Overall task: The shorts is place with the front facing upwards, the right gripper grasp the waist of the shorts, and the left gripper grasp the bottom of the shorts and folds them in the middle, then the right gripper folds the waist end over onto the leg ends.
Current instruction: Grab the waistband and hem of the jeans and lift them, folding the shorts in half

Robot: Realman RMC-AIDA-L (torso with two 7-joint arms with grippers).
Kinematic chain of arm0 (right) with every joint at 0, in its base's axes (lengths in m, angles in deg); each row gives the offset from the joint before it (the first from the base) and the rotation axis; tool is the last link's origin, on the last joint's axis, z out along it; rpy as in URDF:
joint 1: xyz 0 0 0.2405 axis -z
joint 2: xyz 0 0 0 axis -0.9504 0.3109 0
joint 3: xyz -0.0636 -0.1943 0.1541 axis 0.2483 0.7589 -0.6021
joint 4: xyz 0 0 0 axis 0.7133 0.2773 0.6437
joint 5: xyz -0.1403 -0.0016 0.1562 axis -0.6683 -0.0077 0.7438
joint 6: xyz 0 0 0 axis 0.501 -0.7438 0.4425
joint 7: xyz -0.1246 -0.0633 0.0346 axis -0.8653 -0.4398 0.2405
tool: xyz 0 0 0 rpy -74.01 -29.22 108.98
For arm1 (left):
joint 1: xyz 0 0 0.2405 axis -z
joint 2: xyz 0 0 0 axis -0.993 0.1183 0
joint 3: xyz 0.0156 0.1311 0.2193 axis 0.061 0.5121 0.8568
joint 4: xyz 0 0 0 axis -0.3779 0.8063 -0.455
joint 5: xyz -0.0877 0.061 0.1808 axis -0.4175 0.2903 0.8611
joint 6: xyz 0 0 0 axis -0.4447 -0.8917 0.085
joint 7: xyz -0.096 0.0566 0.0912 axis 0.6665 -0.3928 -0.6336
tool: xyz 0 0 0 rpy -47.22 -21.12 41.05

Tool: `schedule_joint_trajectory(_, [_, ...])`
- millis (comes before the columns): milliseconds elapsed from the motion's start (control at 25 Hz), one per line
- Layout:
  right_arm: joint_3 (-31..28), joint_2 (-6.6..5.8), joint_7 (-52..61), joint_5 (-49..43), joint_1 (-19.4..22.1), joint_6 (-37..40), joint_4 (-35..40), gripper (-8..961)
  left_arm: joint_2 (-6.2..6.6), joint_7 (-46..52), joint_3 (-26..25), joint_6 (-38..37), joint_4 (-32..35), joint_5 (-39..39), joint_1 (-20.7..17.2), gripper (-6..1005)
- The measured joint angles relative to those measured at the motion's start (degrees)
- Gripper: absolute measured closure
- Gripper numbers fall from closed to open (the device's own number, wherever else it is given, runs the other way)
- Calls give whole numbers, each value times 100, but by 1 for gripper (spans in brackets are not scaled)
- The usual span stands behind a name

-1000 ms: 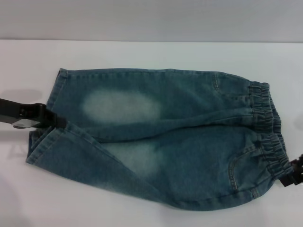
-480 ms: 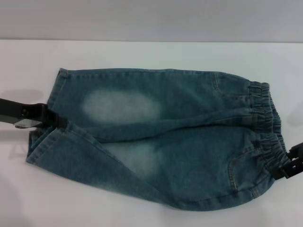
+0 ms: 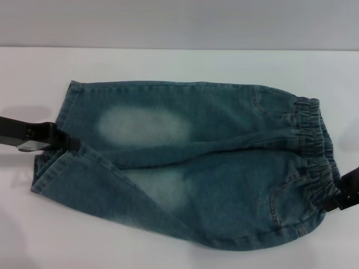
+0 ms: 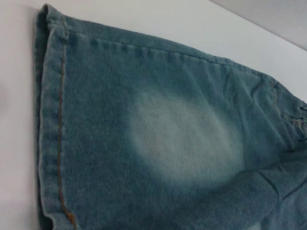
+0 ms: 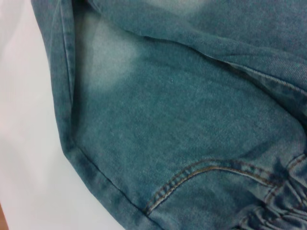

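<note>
The blue-green denim shorts [image 3: 213, 168] lie across the white table, front up. The gathered waist [image 3: 317, 145] is at the right, and the two straight leg hems [image 3: 63, 109] are at the left. My left gripper [image 3: 66, 141] comes in from the left and sits at the hems, where the two legs meet. At the waistband's near right corner, my right gripper [image 3: 335, 197] touches the gathers. The left wrist view shows the far leg's hem [image 4: 50, 129] and its pale patch [image 4: 187, 139]. A pocket seam [image 5: 211, 172] and the gathers [image 5: 283, 206] appear in the right wrist view.
Bare white table [image 3: 168, 61] runs around the shorts on all sides, with a wide strip behind them up to the grey back wall [image 3: 179, 22]. The near leg's lower edge lies close to the table's front.
My right gripper has moved up and inward from the right edge onto the near corner of the waistband. The left arm and the shorts have barely shifted.
</note>
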Motion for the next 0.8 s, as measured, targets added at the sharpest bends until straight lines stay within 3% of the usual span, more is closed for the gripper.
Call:
schedule_joint_trajectory(600, [-28, -32, -45, -38, 96, -39, -42, 917, 22, 3, -113, 23, 0, -1, 88, 929])
schedule_joint_trajectory(800, [-246, -44, -207, -11, 169, -37, -42, 944, 43, 3, -269, 51, 0, -1, 119, 928])
